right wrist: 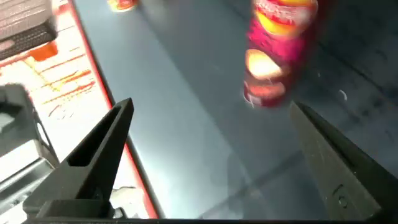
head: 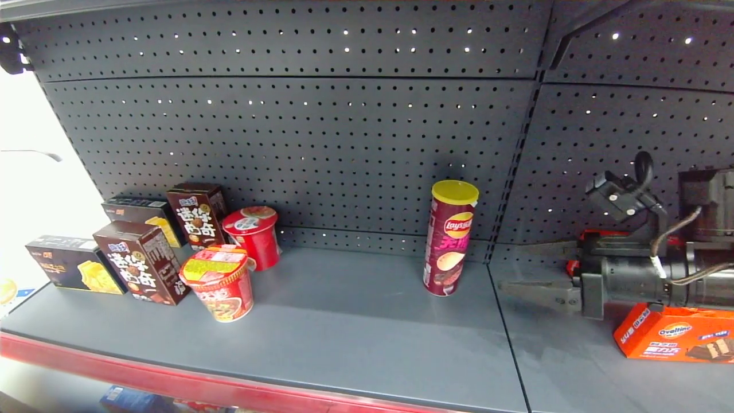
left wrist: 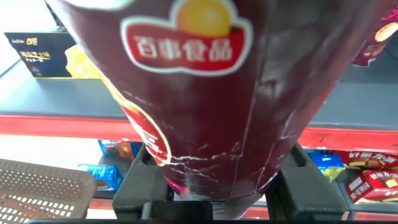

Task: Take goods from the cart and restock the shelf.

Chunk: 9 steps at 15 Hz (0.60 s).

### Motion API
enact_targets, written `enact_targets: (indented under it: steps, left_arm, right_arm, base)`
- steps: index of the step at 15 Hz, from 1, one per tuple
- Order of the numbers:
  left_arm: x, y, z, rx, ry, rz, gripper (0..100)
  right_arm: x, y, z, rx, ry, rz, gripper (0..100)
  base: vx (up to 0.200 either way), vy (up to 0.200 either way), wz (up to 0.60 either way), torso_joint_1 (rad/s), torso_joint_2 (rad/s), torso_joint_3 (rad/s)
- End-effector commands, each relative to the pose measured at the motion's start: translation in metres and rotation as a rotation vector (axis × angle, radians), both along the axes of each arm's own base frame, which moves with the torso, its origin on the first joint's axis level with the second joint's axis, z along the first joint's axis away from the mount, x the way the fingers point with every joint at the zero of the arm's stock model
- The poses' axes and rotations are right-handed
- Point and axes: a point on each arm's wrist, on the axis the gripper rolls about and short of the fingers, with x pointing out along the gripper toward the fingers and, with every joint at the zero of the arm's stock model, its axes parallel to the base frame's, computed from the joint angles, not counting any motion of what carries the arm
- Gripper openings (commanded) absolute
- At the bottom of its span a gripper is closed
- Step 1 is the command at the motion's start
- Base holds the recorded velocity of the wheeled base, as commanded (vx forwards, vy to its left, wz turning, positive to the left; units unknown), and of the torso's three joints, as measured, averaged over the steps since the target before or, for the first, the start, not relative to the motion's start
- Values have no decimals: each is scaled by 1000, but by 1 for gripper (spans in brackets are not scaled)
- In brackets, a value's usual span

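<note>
While right claw (head: 510,267) gapes, the can (head: 450,238) stands apart.

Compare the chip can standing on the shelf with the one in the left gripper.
The shelf can stands upright and free on the shelf, the open right gripper beside it; the held can is clamped in the left gripper. The shelf can sits back near the pegboard; the held can is out in front of the shelf's red edge. Both have dark red bodies with a red-and-yellow badge.
</note>
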Motion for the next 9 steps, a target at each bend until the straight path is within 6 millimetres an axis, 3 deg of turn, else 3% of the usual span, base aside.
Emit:
enact_targets:
  steps: [1, 4, 9]
  left_arm:
    - [1, 0, -1, -9, 6, 0, 0]
    - [0, 0, -1, -31, 5, 2, 0]
    - [0, 0, -1, -32, 8, 0, 0]
  right_arm:
    - [37, 2, -29, 10, 0, 41, 100]
    - [61, -2, -42, 46, -61, 55, 100]
    - [76, 1, -59, 35, -26, 53, 100]
  base:
    - [0, 0, 0, 0, 0, 0]
    - [0, 0, 0, 0, 0, 0]
    - [0, 0, 0, 0, 0, 0]
